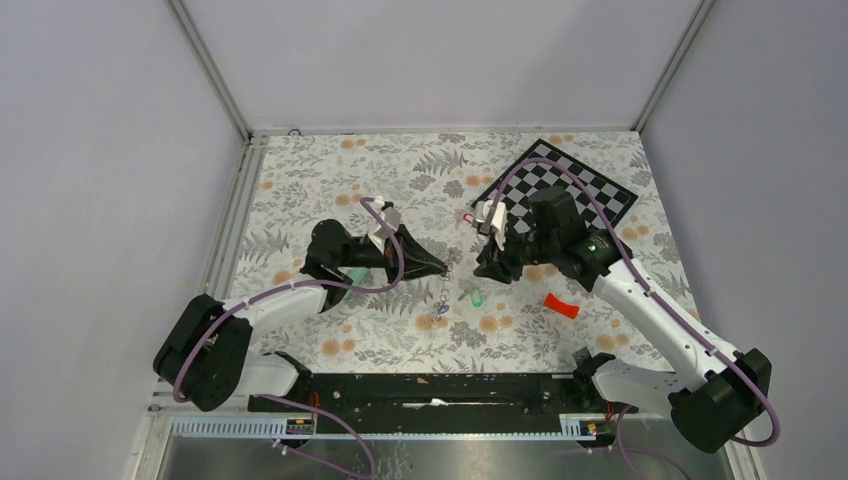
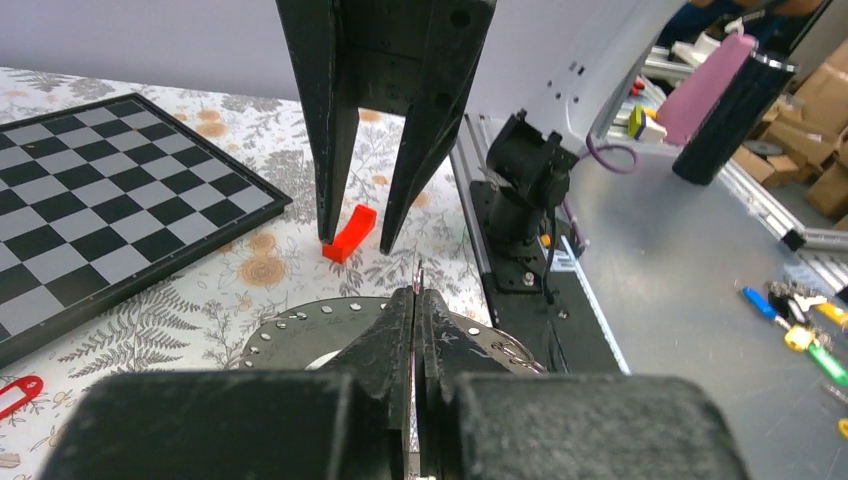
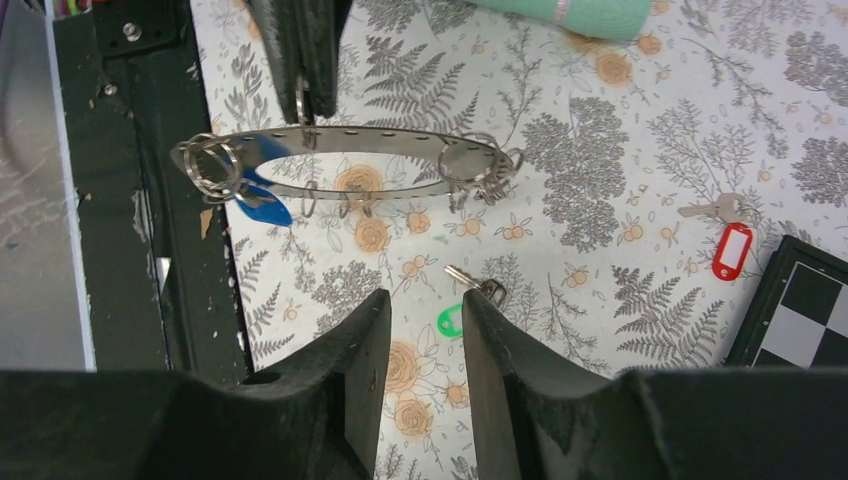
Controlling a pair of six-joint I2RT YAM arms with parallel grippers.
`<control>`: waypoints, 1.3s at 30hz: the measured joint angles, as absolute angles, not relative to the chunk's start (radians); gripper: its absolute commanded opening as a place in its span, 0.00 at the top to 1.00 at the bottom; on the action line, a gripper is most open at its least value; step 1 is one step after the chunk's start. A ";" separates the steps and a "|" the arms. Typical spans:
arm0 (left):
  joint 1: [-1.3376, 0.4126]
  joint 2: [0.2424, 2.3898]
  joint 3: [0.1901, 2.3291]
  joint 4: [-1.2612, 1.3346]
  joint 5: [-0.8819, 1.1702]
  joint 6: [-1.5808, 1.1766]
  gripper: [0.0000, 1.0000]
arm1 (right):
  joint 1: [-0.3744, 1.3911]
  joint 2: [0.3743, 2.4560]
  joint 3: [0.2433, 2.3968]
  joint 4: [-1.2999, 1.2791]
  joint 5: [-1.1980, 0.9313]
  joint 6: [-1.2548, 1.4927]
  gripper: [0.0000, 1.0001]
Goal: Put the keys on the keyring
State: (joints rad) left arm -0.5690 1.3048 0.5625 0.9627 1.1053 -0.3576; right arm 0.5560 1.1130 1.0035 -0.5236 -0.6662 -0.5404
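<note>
Your left claw (image 3: 305, 95) is closed tight on the rim of the keyring (image 3: 390, 134), which has a blue key (image 3: 262, 205) at one end. Your right claw (image 3: 425, 300) stands half open and empty, high above the green key (image 3: 450, 320) on the table.

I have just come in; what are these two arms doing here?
The left gripper is shut on the rim of the keyring, holding it above the table. A blue key seems to hang from it. The right gripper, open and empty, hovers over the green key. The red key lies beside the chessboard.
</note>
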 measured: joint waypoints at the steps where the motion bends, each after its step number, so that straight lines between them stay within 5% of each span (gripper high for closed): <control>1: -0.567 1.305 0.562 0.986 1.094 -0.386 1.00 | 0.551 1.113 1.003 -0.517 -0.665 -0.533 0.60; 16: -0.401 1.295 0.581 0.973 0.967 -0.511 1.00 | 0.505 1.190 0.897 -0.367 -0.455 -0.377 0.39; 26: -0.348 1.235 0.712 0.569 0.957 -0.249 1.00 | 0.504 1.320 0.847 -0.366 -0.456 -0.505 0.41; 39: -0.313 1.227 0.712 0.425 0.986 -0.168 1.00 | 0.504 1.590 0.928 -0.458 -0.525 -0.862 0.47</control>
State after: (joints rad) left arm -0.3126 1.2266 0.7124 0.4252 0.9863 -0.1684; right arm 0.5037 1.5902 0.9279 -0.4583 -0.5255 -0.8619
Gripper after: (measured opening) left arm 0.010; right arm 0.535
